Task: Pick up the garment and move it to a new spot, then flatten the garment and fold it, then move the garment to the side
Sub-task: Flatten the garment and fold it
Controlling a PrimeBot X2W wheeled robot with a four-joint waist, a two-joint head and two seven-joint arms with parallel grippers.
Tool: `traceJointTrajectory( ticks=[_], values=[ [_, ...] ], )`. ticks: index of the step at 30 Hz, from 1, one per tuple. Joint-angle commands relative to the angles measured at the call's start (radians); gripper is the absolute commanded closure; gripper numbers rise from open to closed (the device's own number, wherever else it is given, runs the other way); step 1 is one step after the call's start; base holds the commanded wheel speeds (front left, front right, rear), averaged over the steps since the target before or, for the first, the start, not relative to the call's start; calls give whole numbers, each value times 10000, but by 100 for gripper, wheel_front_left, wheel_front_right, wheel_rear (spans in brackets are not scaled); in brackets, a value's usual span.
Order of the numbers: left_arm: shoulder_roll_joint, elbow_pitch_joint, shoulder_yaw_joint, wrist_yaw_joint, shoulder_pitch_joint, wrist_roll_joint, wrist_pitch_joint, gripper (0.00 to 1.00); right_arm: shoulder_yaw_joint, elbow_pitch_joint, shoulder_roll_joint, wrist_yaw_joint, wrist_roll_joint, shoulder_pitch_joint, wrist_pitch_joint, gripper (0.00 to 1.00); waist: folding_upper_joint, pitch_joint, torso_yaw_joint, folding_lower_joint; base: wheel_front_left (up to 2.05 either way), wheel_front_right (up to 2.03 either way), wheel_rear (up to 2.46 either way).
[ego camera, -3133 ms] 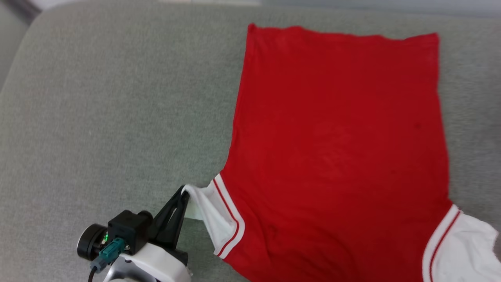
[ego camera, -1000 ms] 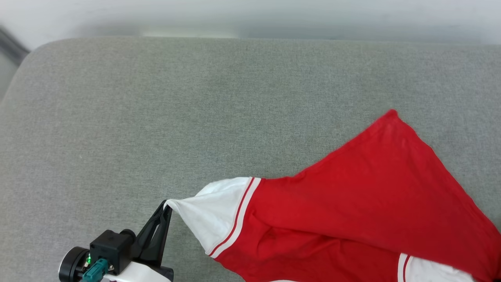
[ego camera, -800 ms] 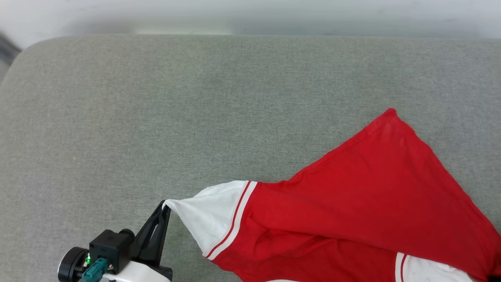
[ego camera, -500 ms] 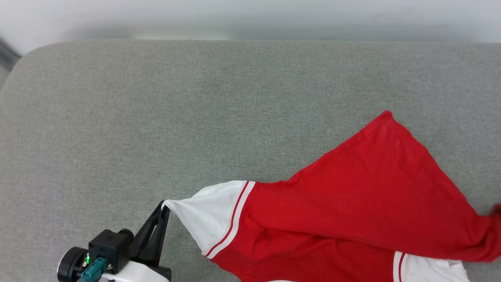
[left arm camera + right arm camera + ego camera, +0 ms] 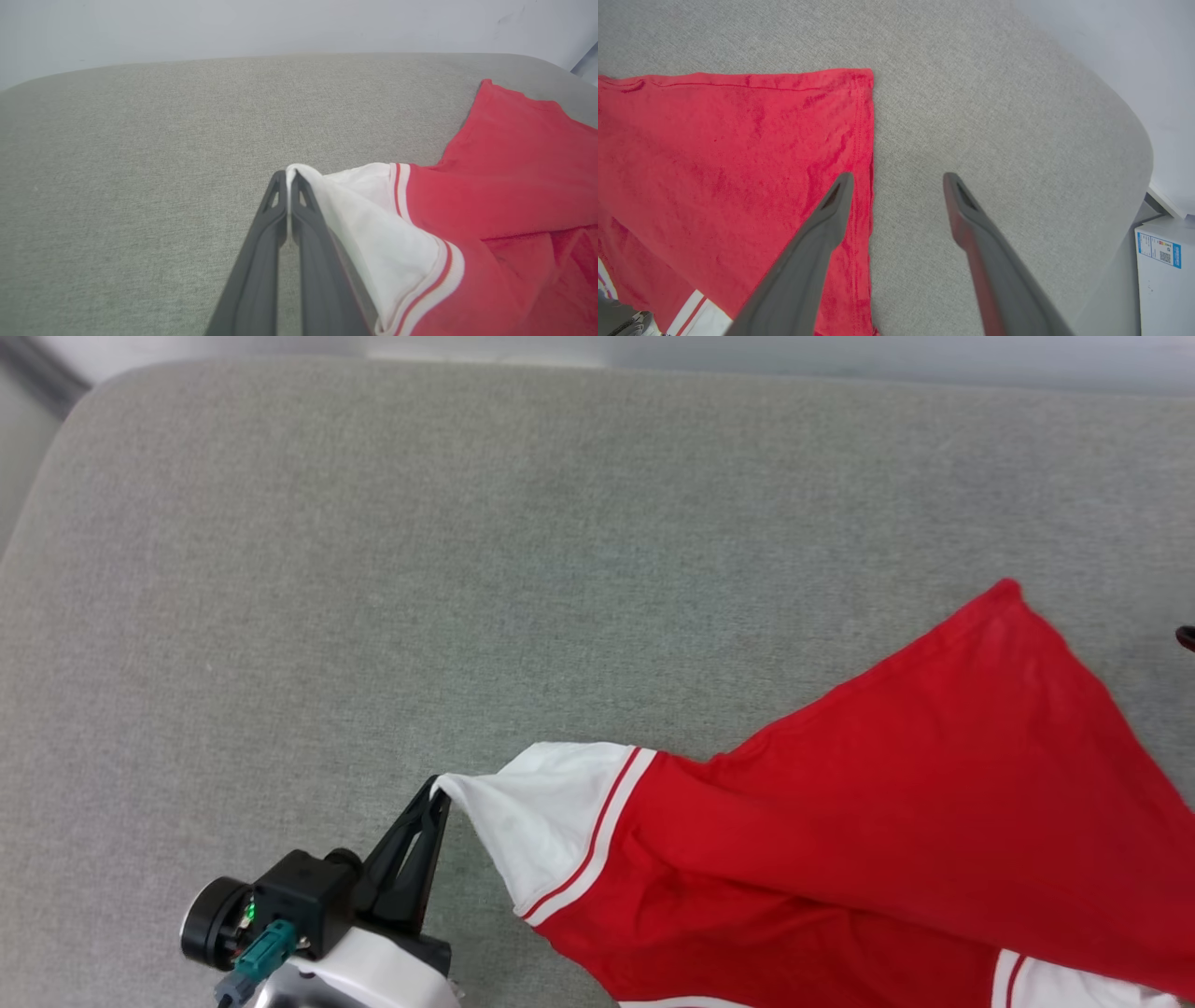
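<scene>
red garment point(image 5: 896, 803), folded diagonally, white sleeves

The label point(image 5: 1159, 246) on the white box point(image 5: 1163, 294) is illegible.

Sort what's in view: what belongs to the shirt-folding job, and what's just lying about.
Belongs to the job:
red shirt
left gripper, shut on its white sleeve
right gripper, open over the shirt's edge
grey cushion the shirt lies on

Just lying about:
white labelled box beside the cushion
</scene>
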Motion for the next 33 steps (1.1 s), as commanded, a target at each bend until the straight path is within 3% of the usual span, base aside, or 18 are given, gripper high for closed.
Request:
traceJointTrajectory(
  ticks=[1, 5, 9, 17, 22, 23, 24, 25, 33],
  values=[
    [-56, 12, -14, -41, -137, 61, -30, 100, 67, 90, 103, -7, -124, -180, 150, 0, 0, 256, 233, -1, 0, 0, 0],
    [-270, 93, -130, -140, -461, 197, -45, 100, 507, 684, 990, -5, -709, -1306, 1442, 0, 0, 733, 534, -1, 0, 0, 0],
    [-502, 153, -200, -189, -742, 328, -65, 100, 922, 1425, 1739, -5, -1242, -2180, 2050, 0, 0, 1230, 776, -1, 0, 0, 0],
    [-822, 365, -276, -320, -1103, 481, -129, 100, 1977, 2803, 2625, -5, -1994, -2873, 1945, 0, 0, 1871, 1032, -1, 0, 0, 0],
    [-921, 492, -307, -363, -1210, 497, -160, 100, 2757, 3467, 2980, 2, -1640, -2486, 1812, 0, 0, 1934, 1042, -1, 0, 0, 0],
    [-910, 519, -304, -368, -1213, 495, -162, 100, 2902, 3488, 2932, 10, -1601, -2472, 1770, 25, 0, 1910, 1020, -1, 0, 0, 0],
    [-889, 544, -298, -373, -1212, 486, -156, 100, 2974, 3479, 2884, 10, -1542, -2529, 1654, 78, 0, 1877, 994, -1, 0, 0, 0],
    [-864, 563, -287, -377, -1211, 481, -150, 100, 3029, 3497, 2854, 8, -1483, -2607, 1537, 100, 0, 1816, 959, -1, 0, 0, 0],
    [-673, 639, -208, -396, -1276, 487, -130, 100, 3220, 3457, 2843, -7, -1103, -3292, -364, 100, 0, 847, 614, -1, 0, 0, 0]
  ],
)
